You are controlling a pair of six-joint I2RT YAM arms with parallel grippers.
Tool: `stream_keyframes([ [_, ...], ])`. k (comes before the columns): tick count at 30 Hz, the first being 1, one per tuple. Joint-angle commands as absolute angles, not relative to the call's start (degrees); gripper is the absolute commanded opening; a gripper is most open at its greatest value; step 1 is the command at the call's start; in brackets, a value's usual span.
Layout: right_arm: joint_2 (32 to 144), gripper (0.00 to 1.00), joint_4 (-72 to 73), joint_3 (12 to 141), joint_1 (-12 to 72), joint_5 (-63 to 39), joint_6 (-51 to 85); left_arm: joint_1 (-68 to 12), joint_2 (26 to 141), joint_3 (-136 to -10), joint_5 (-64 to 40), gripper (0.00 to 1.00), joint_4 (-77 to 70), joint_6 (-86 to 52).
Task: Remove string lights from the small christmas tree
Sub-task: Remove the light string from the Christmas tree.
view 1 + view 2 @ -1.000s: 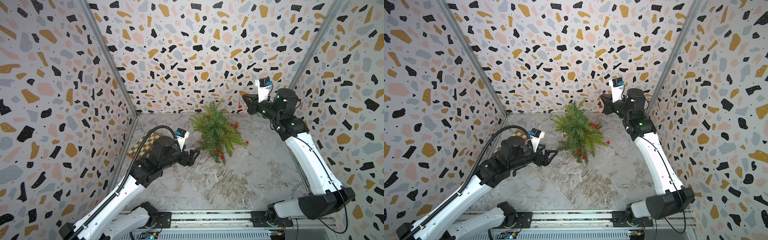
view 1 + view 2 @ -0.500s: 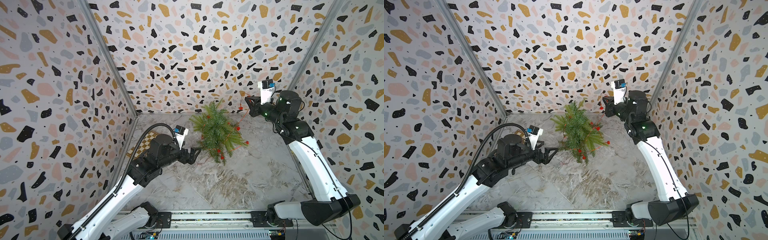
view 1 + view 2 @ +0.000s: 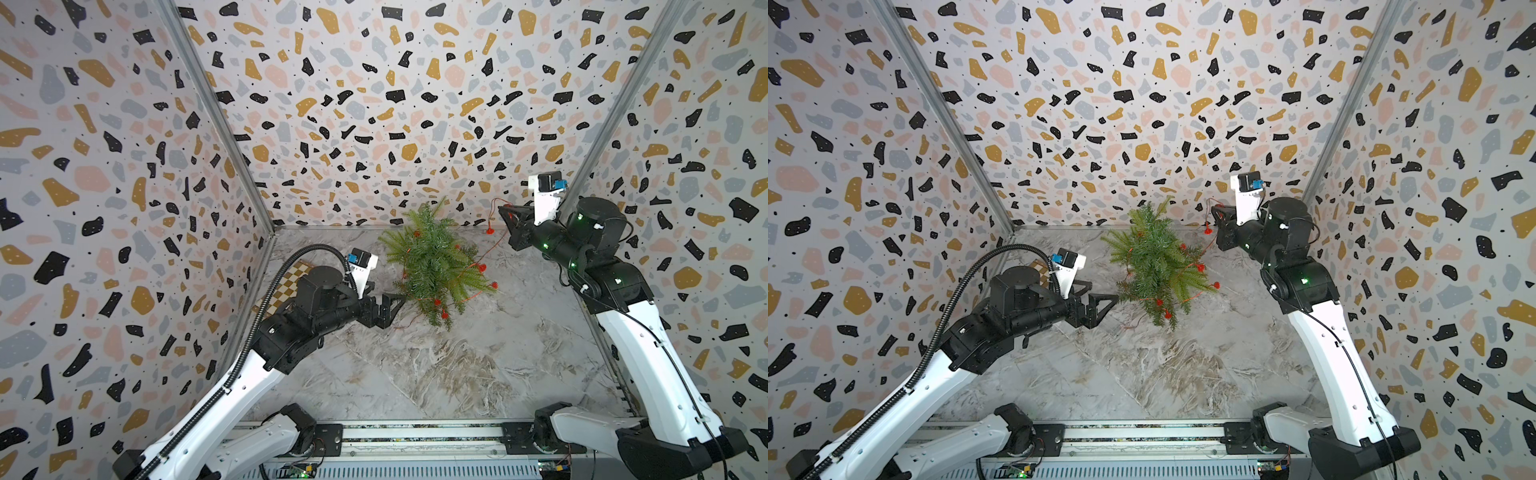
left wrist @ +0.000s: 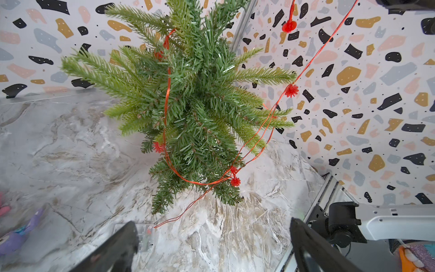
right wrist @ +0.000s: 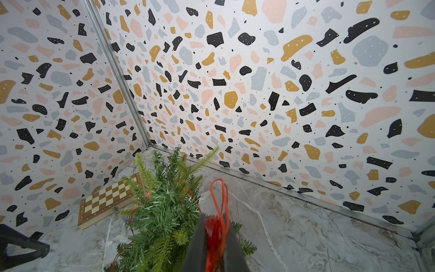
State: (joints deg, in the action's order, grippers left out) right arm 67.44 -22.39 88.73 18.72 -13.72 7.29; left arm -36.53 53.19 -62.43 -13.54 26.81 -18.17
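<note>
Right now my right gripper (image 5: 213, 237) is clenched on a loop of the string lights (image 4: 291, 90), raised near the back right corner of the worktop (image 3: 457, 374). The red wire slopes from it down to the small christmas tree (image 3: 432, 266). That tree stands by the middle of the back edge, with wire and red bulbs draped among its branches. My left gripper (image 3: 384, 294) gapes wide and empty just beside the tree's lower branches. The lights' clear box (image 4: 144, 235) lies on the worktop by one finger.
</note>
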Motion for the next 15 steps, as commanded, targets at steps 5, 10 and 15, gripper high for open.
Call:
stream_keyframes([
  [5,62.99,0.00,-25.82,85.93,20.72,-13.08,9.09,-36.30,51.50,-63.08,-15.85,0.99,26.19,-18.37],
  [10,60.54,0.00,-29.06,85.36,21.60,-14.16,10.10,-36.30,51.07,-63.38,-17.38,0.99,27.65,-18.06],
  [15,58.18,0.00,-31.66,84.64,23.35,-18.10,11.91,-36.30,50.83,-62.08,-17.76,0.98,28.84,-18.72],
])
